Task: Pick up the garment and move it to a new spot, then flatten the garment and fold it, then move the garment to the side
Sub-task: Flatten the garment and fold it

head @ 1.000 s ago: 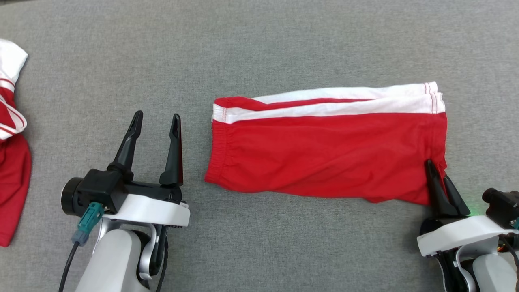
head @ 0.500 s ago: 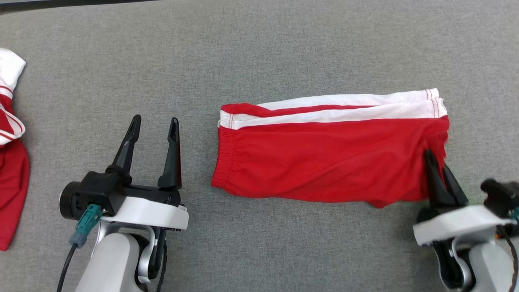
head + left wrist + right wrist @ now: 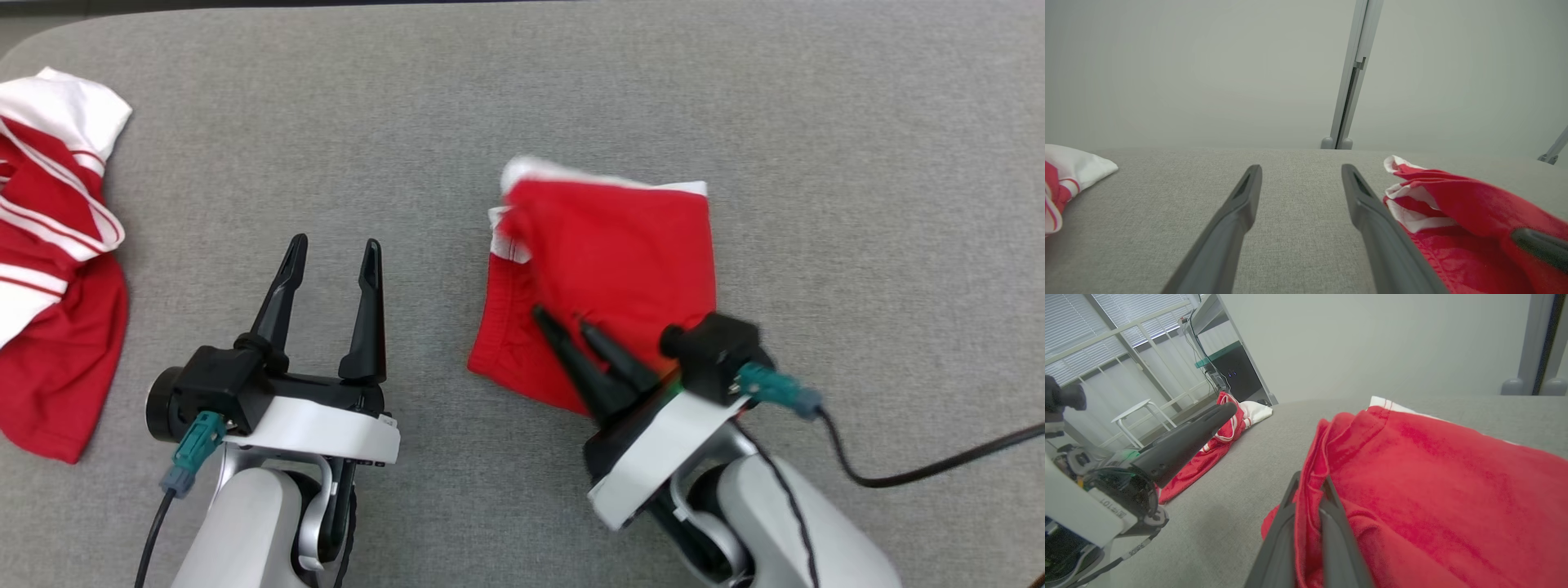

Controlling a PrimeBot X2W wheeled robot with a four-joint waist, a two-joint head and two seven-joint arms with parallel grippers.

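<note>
Hem cloth sits pinched between the closed-down jaws of the right gripper (image 3: 562, 317), low and just right of centre in the head view, its tips slanting toward the upper left. The right wrist view shows a red edge rising between them. At the lower left, the left gripper (image 3: 336, 242) stands spread wide and empty, pointing up the frame, near the cloth's left border but apart from it. The garment (image 3: 620, 245), red with white stripes, lies at the middle of the grey table (image 3: 522, 98), doubled over, the held end above the lower layer. Its bulk spreads up and to the right of the gripping tips, so the right arm is plainly the one placed to finish. The held edge probably needs laying down square on the left border before letting go. Farther off, at the left edge of the frame, a second red-and-white garment (image 3: 57, 245) lies crumpled.
</note>
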